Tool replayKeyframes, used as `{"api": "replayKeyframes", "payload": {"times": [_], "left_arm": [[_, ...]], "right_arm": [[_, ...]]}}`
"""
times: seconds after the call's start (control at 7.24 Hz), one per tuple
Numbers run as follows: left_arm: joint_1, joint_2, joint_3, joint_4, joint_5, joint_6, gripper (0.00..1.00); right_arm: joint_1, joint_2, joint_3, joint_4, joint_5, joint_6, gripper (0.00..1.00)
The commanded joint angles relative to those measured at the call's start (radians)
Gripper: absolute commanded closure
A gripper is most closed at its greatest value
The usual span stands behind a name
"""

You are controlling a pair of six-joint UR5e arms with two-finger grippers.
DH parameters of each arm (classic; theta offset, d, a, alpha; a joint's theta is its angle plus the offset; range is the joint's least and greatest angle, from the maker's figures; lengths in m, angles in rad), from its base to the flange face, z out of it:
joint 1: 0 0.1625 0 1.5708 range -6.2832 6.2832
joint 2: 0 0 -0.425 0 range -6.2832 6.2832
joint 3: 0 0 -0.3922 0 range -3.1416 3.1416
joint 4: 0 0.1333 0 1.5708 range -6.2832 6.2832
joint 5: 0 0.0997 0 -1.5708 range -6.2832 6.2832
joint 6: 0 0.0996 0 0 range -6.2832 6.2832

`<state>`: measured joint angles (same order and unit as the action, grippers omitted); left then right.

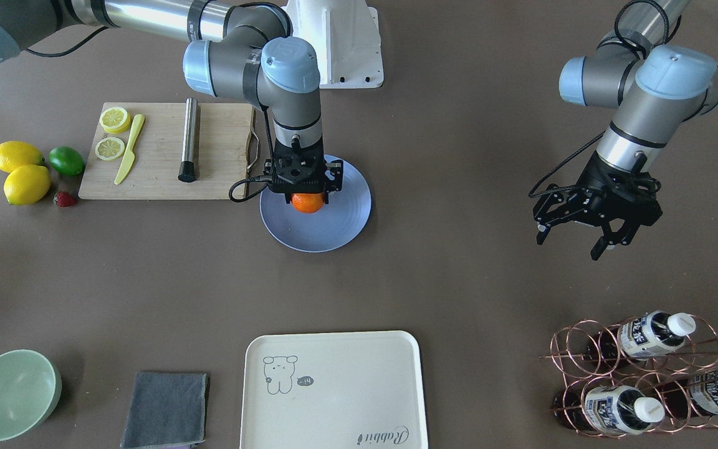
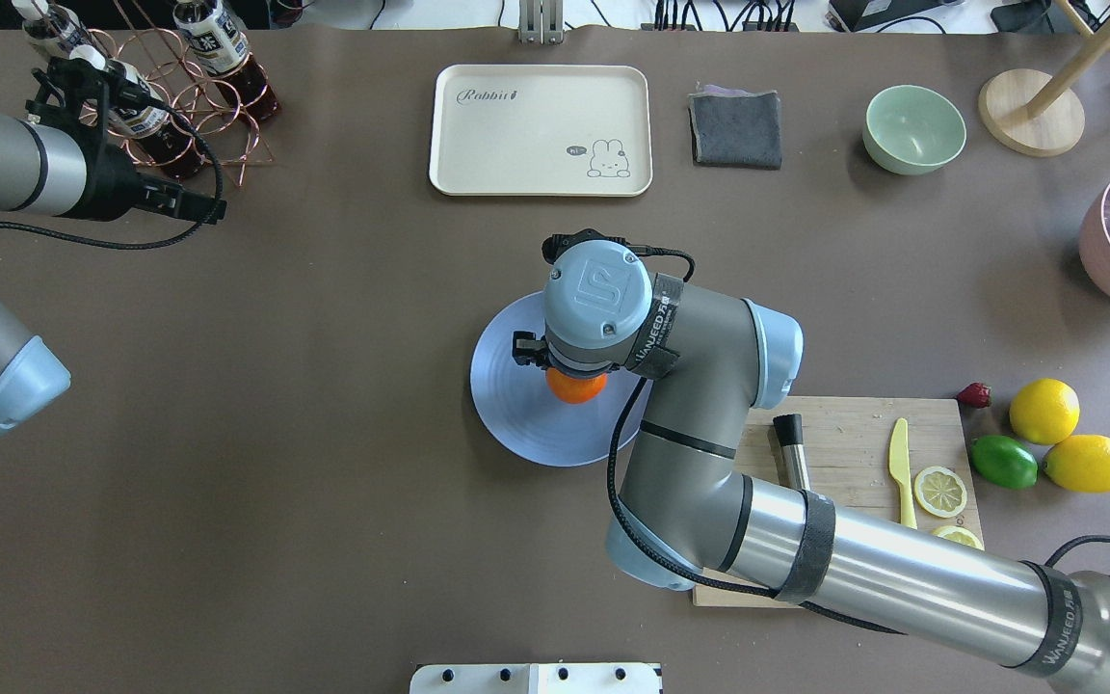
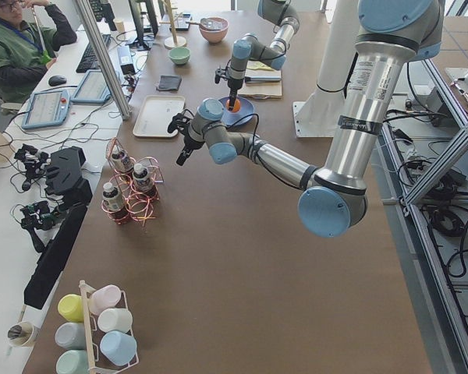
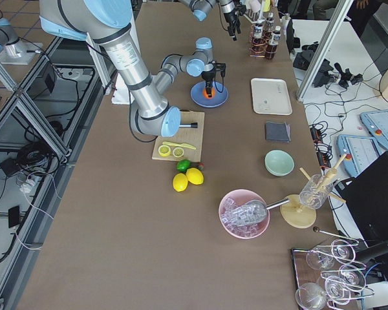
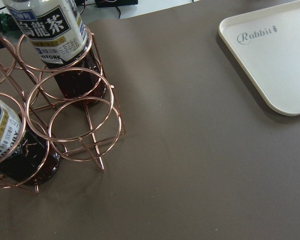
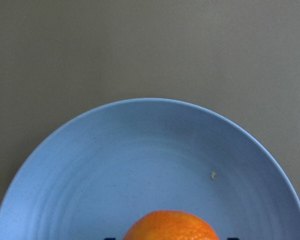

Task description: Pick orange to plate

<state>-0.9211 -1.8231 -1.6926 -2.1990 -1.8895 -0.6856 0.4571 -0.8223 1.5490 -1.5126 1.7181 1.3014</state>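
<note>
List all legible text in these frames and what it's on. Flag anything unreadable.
"Rabbit": on the cream tray, in script.
"WANJEED": on the black strap around the right arm.
"烏龍茶": on the label of the bottle; below it, partly cut off, "...NTORY".
Speech bubble beside the rabbit drawing on the tray: too small to read.
Small print on the bottle labels: blurred, unreadable.
</note>
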Motion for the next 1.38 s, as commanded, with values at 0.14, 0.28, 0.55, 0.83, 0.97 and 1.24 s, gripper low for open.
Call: {"api": "replayKeyframes", "payload": {"times": [0.14,0.28,0.55,0.83,0.97,1.24], "left_arm": [[-0.007,-0.001,0.01,0.001,-0.002,0.001,0.02],[-0.007,-0.001,0.016,0.001,-0.002,0.003,0.02],[-0.005,0.004,0.019,-0.001,-0.005,0.001,0.02],[-0.007,0.036,0.014,-0.002,-0.041,0.003,0.02],[-0.043,0.06,0.013,-0.001,-0.084,0.003,0.02],[-0.167,0.117,0.005,-0.002,-0.184,0.077,0.02]], "right_arm": [[-0.003,0.054,-0.056,0.006,-0.003,0.048,0.01],[-0.002,0.054,-0.056,0.037,0.0,0.058,0.0],[0.056,0.033,0.001,0.016,0.049,0.052,0.0],[0.205,-0.161,0.251,-0.091,0.237,-0.049,0.0],[0.262,-0.285,0.343,-0.106,0.256,-0.165,0.0],[0.372,-0.51,0.428,-0.103,0.29,-0.401,0.0]]}}
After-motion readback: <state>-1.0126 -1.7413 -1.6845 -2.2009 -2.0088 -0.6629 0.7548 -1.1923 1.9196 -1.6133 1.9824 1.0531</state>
